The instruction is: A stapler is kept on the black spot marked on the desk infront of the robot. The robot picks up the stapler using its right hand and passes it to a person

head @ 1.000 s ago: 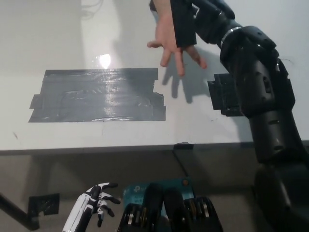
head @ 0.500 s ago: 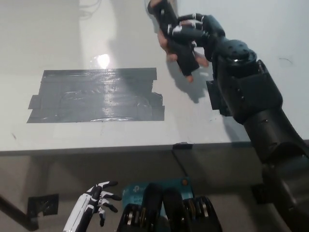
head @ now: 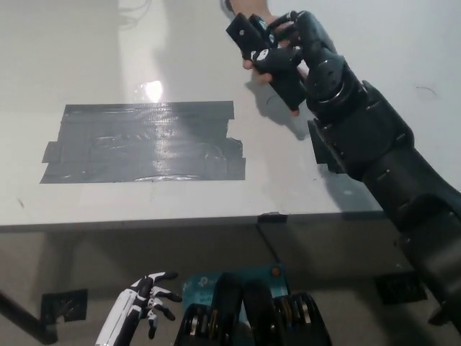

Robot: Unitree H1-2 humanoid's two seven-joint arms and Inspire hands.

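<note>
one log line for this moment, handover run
phase: handover | right hand: shut on stapler | person's hand: under stapler | left hand: idle, low | black spot: bare

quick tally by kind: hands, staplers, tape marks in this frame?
Robot hands: 2, white left hand resting low, open; black right hand shut on the stapler
Person's hands: 1, mostly hidden behind the stapler
Staplers: 1
Black tape patches on the desk: 1
Total: 5

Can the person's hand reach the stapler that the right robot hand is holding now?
Probably yes. The person's hand is already right behind the stapler, which the right robot hand holds up to it, and nothing stands between them.
</note>
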